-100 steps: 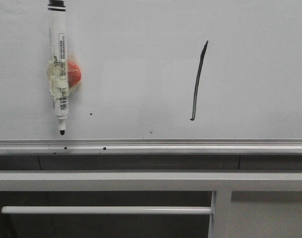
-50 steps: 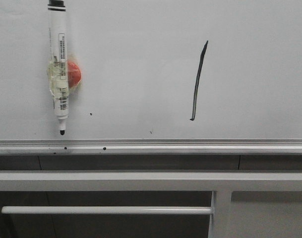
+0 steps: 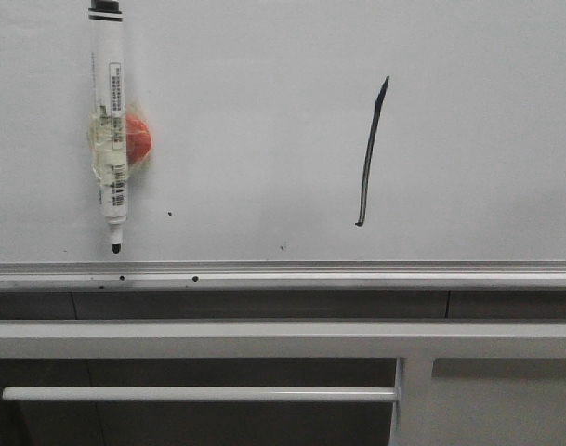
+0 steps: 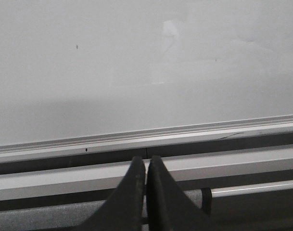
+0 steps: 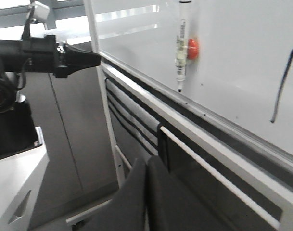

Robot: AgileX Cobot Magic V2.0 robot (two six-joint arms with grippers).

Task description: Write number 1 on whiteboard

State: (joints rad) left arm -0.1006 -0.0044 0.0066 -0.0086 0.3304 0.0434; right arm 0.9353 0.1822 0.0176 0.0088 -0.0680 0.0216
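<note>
One marker (image 3: 109, 130) hangs tip-down near the whiteboard's (image 3: 245, 111) left edge, stuck over a single red magnet (image 3: 138, 137). Well to its right stands one number 1 (image 3: 370, 153), its long axis nearly upright, ending just above the bottom rail (image 3: 357, 270). The task looks complete. The left gripper (image 4: 146, 166) and right gripper (image 5: 147, 166) are both pressed together, empty, below the rail; the right appears nearer the stroke.

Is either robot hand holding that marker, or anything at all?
Nothing is held. Both grippers, left and right, are shut and empty; the marker hangs on the whiteboard.
</note>
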